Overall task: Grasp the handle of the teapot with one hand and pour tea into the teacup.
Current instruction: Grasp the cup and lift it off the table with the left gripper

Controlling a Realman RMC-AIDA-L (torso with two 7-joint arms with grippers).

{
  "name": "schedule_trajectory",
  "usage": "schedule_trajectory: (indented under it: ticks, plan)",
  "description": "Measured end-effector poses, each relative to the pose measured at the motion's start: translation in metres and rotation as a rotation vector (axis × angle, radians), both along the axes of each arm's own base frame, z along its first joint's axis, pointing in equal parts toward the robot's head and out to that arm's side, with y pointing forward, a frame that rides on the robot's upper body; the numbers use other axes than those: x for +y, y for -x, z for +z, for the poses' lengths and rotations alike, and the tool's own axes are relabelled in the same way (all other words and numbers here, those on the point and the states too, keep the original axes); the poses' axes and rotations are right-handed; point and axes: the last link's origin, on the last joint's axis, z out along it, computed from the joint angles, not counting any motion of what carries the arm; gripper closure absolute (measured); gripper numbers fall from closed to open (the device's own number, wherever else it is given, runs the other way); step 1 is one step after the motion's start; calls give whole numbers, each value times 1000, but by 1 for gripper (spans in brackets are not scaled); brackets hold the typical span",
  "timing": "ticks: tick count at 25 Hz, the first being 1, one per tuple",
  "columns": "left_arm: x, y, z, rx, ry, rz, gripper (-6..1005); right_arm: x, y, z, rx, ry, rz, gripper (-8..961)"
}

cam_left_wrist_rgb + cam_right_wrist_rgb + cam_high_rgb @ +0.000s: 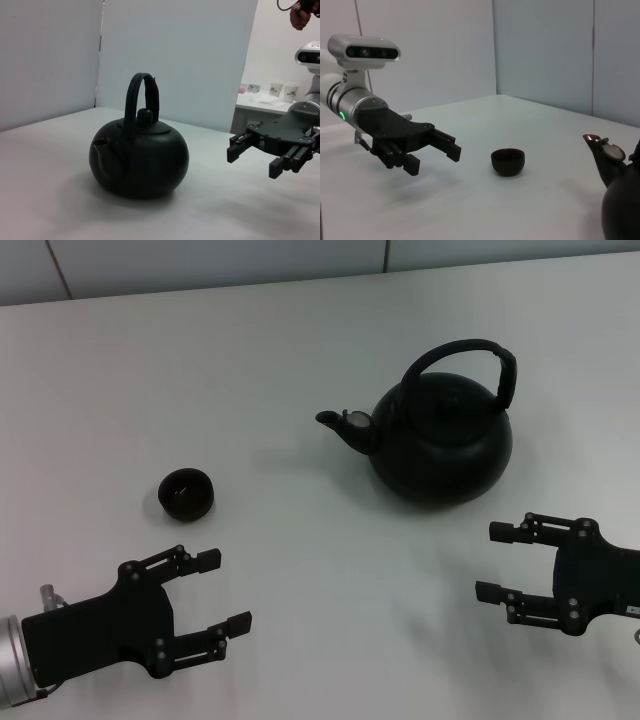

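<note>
Hands open, apart: left hand (228, 590) near teacup (186, 493), right hand (490, 560) near teapot (440, 435).

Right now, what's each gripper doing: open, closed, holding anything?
Left gripper: open, empty, near the teacup.
Right gripper: open, empty, in front of the teapot, handle not grasped.

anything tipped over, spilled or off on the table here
Nothing stands out. The teapot sits upright with its handle arched above the lid, the teacup stands upright apart from it, and no spill shows. Both tools, left and right, hover open, holding nothing.
</note>
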Motion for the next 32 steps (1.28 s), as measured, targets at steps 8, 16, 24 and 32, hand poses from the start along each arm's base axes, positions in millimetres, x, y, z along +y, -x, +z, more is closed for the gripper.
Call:
schedule_trajectory:
  ticks: [8,16,24,32]
  plan:
    - [0,-2,-1,-7,4,-5,199,-1,0,-1,-3,-2,5,257]
    - [-1,-3,-2,-12,7,-6,202,-1,0,-1,-4,-2,6,258]
    - [4,-2,4,-41,-59,27,202,1,0,-4,-5,-8,7,258]
    - [14,16,25,-160,-403,187,201,6,4,-5,12,-9,6,258]
